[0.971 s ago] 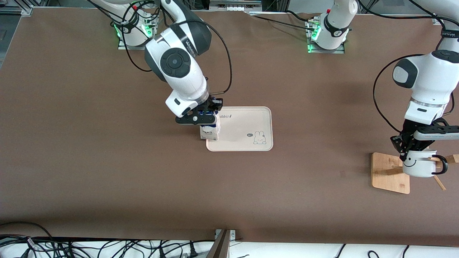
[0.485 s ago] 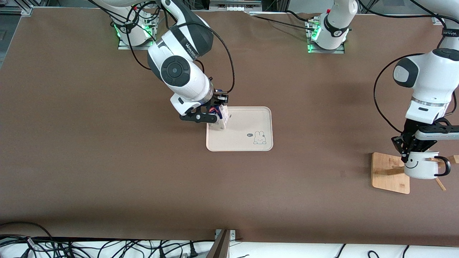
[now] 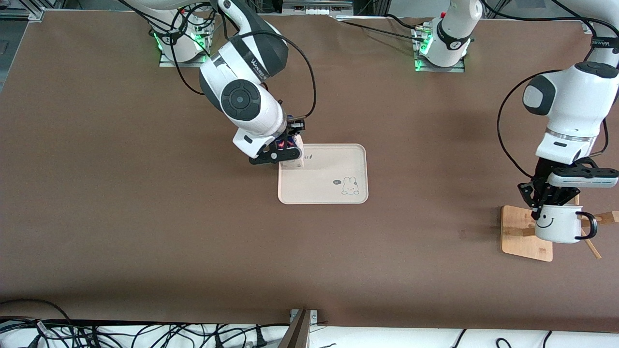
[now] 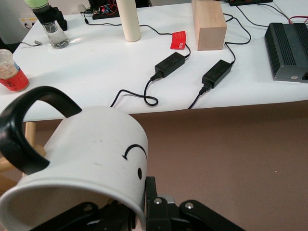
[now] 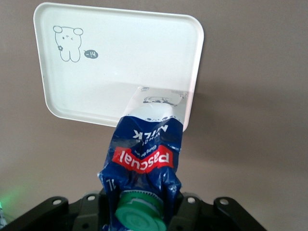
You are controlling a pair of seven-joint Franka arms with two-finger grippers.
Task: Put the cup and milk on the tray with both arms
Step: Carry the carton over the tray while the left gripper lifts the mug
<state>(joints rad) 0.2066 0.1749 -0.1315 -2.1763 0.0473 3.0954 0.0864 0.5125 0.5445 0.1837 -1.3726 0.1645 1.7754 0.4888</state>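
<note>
Over the tray's (image 3: pixel 333 191) corner nearest my right base, my right gripper (image 3: pixel 285 149) is clamped on the milk (image 3: pixel 296 153); whether it touches down I can't tell, so releasing might topple it. My left gripper (image 3: pixel 545 202) pinches the cup (image 3: pixel 556 223) above the rack (image 3: pixel 524 234), whose pegs could snag it. One each.

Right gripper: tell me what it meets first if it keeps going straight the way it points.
The right gripper, shut on the milk, points down at the tray. The carton's base would probably meet the tray's corner first; the base already looks on or just above it.
</note>
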